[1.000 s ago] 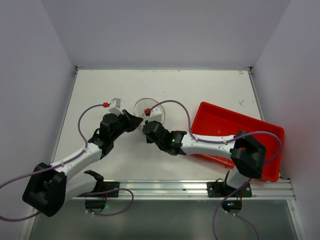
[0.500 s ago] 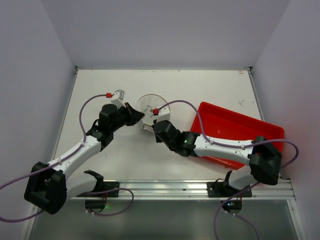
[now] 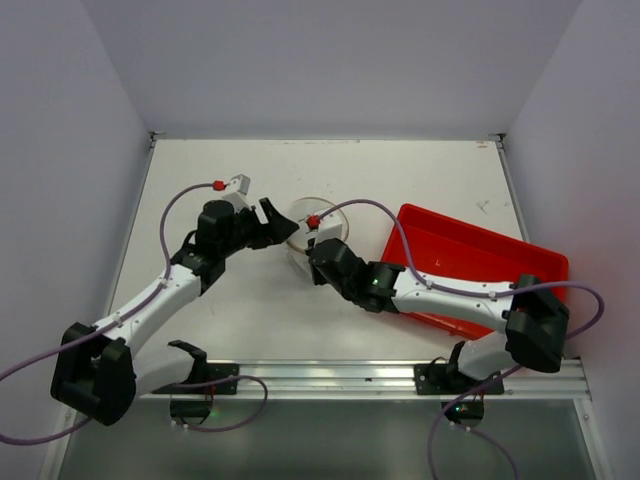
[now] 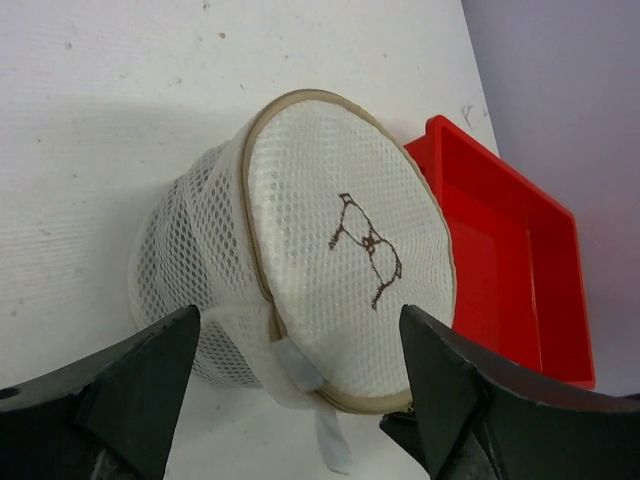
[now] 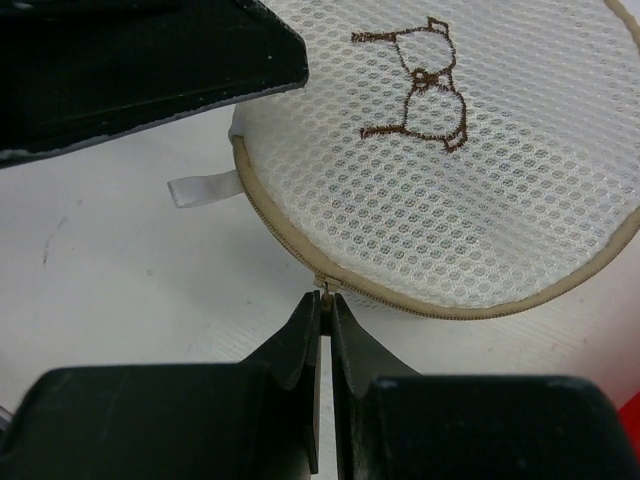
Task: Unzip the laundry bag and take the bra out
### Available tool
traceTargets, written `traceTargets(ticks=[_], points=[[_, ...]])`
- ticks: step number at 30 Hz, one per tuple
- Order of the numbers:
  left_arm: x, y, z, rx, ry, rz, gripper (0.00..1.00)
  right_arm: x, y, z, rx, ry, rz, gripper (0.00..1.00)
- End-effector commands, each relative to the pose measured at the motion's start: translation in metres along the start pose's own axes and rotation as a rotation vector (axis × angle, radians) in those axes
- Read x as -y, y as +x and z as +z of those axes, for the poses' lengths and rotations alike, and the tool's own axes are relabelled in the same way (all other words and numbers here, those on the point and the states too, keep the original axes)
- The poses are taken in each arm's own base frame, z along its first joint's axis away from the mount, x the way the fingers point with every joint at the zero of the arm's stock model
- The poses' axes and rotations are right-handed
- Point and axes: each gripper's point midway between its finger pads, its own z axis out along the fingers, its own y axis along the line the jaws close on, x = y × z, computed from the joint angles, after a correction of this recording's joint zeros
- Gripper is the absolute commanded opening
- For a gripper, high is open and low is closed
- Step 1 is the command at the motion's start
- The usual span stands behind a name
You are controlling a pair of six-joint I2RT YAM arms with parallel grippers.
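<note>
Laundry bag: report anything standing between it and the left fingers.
Nothing visible. The laundry bag lies straight ahead of the open left fingers, with only bare table between; the right fingers, shut on its zip, are off that line.

looked down from above and behind the arms (image 3: 160, 300) over the whole table (image 3: 220, 170). peered close from the left wrist, between its own fingers (image 4: 130, 390), at the laundry bag (image 4: 340, 250). hung even nearer over it from the right wrist. shared that bag throughout.

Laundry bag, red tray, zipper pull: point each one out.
laundry bag (image 4: 345, 250), left wrist view, middle of its mesh face.
red tray (image 3: 480, 250), top external view, bare floor inside.
zipper pull (image 5: 321, 284), right wrist view, metal slider on the tan rim.
</note>
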Motion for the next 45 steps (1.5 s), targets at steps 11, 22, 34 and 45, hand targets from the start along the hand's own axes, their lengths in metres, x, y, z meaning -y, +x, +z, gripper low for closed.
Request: traceTargets(ticks=[11, 22, 34, 45], points=[[0.009, 0.035, -0.014, -0.099, 0.088, -0.199, 0.79, -0.043, -0.021, 0.019, 0.058, -0.118, 0.117, 0.0], [0.001, 0.024, 0.0, -0.051, 0.06, -0.183, 0.19, -0.047, -0.019, 0.019, 0.049, -0.139, 0.114, 0.0], [-0.006, -0.005, -0.003, -0.057, 0.056, -0.065, 0.0, 0.016, -0.012, -0.013, 0.036, -0.007, -0.004, 0.0], [-0.009, -0.028, 0.004, -0.062, 0.038, -0.018, 0.51, 0.037, -0.012, -0.011, 0.01, 0.023, -0.003, 0.0]])
